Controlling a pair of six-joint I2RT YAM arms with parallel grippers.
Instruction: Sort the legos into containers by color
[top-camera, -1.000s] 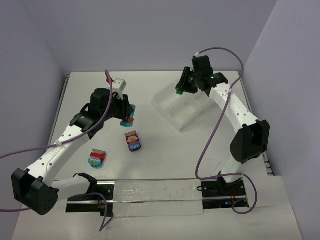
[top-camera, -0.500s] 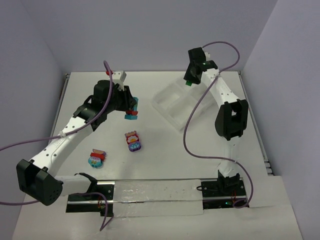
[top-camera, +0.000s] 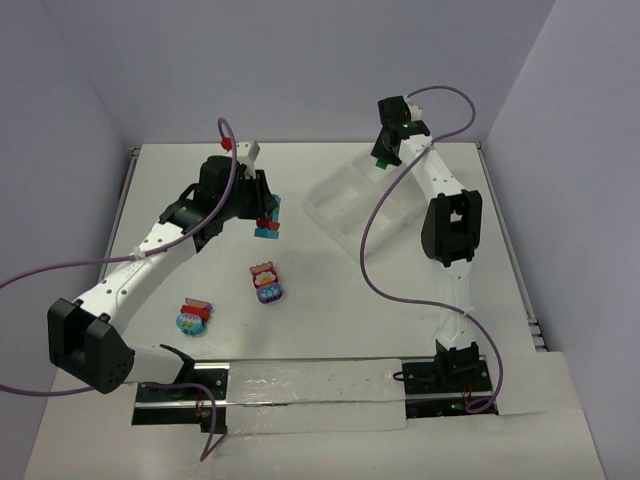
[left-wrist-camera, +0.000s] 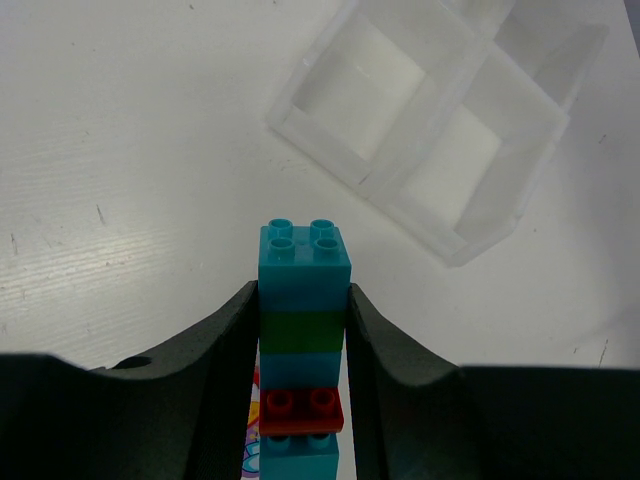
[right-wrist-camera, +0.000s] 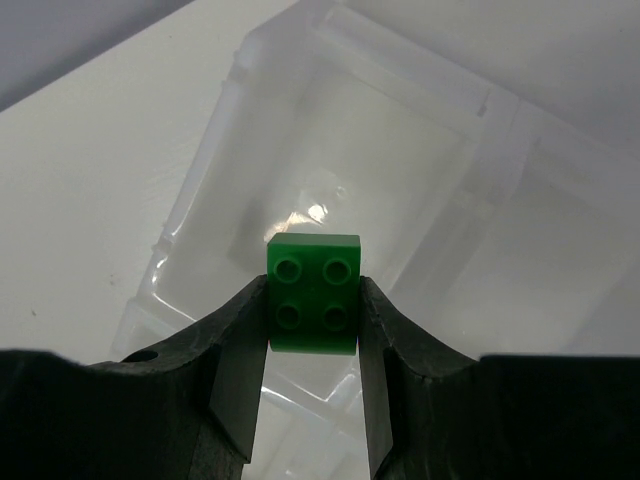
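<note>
Robot lab, white table (top-camera: 330, 325), plain grey walls (top-camera: 300, 70)

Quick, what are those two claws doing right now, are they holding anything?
Left gripper: shut on a brick stack, teal, green and red.
Right gripper: shut on a single green brick, above the clear tray.

Overhead rear view; two close wrist views; tray (top-camera: 345, 225) shared

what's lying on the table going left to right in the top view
teal clump → purple clump → tray
</note>
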